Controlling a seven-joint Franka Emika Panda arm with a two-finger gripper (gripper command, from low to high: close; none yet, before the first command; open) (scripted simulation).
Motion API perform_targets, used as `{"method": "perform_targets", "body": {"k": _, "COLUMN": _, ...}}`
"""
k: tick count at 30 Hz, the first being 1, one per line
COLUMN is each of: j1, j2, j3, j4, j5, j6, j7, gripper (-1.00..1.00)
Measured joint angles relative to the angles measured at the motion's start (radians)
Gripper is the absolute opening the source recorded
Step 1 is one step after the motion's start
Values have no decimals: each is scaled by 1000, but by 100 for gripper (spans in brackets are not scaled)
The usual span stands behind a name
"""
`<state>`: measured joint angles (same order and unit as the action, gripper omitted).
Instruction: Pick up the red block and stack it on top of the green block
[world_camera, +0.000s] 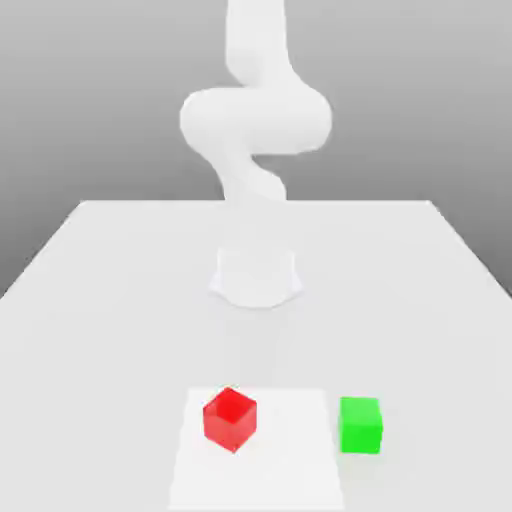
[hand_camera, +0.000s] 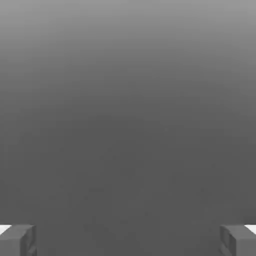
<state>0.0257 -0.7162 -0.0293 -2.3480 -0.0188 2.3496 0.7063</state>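
Looking at the tool (hand_camera: 128, 240) first: its two grey fingertips (hand_camera: 17, 240) sit wide apart at opposite sides of the hand view, nothing between them, so it's empty and ready to go.

Further out, the white arm (world_camera: 255, 120) rises from its base in the middle of the worktop (world_camera: 100, 260), well back from both cubes.

The red block (world_camera: 230, 418) sits near the worktop's front edge, roughly centred, on a slightly paler square patch (world_camera: 290, 460). It's turned so a corner points toward the front edge rather than a flat face. The green block (world_camera: 360, 425) is just off that patch toward the exterior view's right, also close to the front edge, sitting squarer. There's a clear gap between the two, no touching.

My guess is the red cube is light and rigid, no squish to worry about, but those glossy faces look slippery. I'd turn the wrist to match its rotation and pinch two opposite flat faces around mid-height, not the corners, or it'll probably twist out.
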Motion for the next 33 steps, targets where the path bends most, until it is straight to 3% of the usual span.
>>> {"method": "perform_targets", "body": {"k": 10, "j1": 93, "j2": 344, "j3": -135, "j4": -197, "j5": -41, "j6": 204, "j7": -413, "gripper": 0}}
{"method": "perform_targets", "body": {"k": 19, "j1": 137, "j2": 653, "j3": -213, "j4": -371, "j5": 4, "j6": 386, "j7": -835, "gripper": 0}}
{"method": "perform_targets", "body": {"k": 23, "j1": 128, "j2": 797, "j3": -195, "j4": -403, "j5": 79, "j6": 485, "j7": -983, "gripper": 0}}
{"method": "perform_targets", "body": {"k": 27, "j1": 59, "j2": 942, "j3": -104, "j4": -384, "j5": 176, "j6": 605, "j7": -1061, "gripper": 0}}
{"method": "perform_targets", "body": {"k": 28, "j1": 44, "j2": 966, "j3": -87, "j4": -380, "j5": 189, "j6": 625, "j7": -1071, "gripper": -100}}
{"method": "perform_targets", "body": {"k": 33, "j1": 44, "j2": 966, "j3": -87, "j4": -380, "j5": 188, "j6": 622, "j7": -1071, "gripper": -100}}
